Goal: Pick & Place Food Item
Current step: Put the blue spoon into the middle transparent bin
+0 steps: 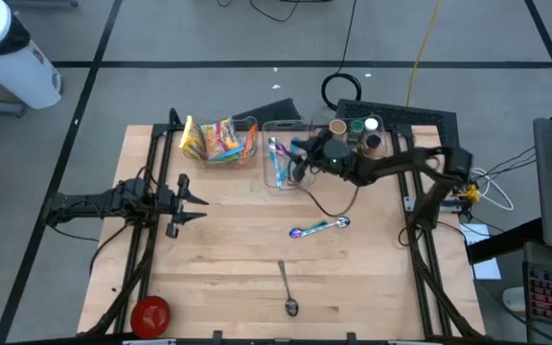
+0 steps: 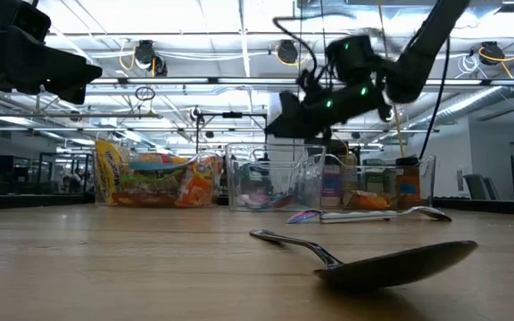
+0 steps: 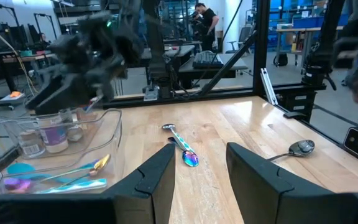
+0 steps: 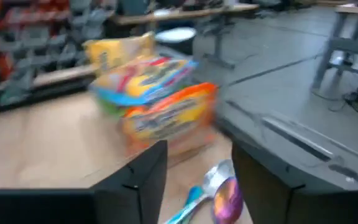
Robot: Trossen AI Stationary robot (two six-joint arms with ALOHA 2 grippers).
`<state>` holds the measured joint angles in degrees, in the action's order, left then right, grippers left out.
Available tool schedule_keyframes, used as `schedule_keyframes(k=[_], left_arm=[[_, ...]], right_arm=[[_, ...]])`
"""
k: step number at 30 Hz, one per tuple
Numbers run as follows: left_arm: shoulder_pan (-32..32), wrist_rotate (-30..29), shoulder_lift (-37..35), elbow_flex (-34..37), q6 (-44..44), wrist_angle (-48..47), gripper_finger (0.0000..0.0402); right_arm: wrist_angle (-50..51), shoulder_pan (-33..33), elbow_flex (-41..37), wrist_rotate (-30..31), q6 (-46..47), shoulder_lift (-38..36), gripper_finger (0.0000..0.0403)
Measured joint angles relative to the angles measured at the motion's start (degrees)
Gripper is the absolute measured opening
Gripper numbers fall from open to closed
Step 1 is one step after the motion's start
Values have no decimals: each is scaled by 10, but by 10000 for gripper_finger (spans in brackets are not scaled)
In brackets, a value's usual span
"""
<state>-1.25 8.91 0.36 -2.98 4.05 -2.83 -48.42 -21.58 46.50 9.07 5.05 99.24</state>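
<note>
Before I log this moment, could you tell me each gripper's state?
Left gripper: open, holding nothing.
Right gripper: open above the clear bin, holding nothing.

Three containers are sitting in a row along the far edge of the table (image 1: 228, 249). The left bin (image 1: 220, 142) is holding snack packets (image 1: 214, 137). The middle bin (image 1: 284, 153) is holding utensils (image 1: 278, 158). The right bin (image 1: 357, 132) is holding jars (image 1: 357, 126). The right gripper (image 1: 300, 161) is hanging over the middle bin. A small spoon (image 1: 319, 228) is lying near the table's centre, nearer than the bins. A large spoon (image 1: 287, 287) is lying at the near edge. A round object (image 1: 150, 314) is sitting at the near left corner. The left gripper (image 1: 195, 201) is hovering over the table's left side, well apart from the bins.
</note>
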Motion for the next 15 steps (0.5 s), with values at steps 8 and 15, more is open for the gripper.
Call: schedule_keyframes(k=[8,15], left_arm=[[0,0,0,0,0,0,152],[0,0,0,0,0,0,152]], right_arm=[[255,129,0,-1,-72,-180,191],[438,257,0,-1,-15,-243,176]])
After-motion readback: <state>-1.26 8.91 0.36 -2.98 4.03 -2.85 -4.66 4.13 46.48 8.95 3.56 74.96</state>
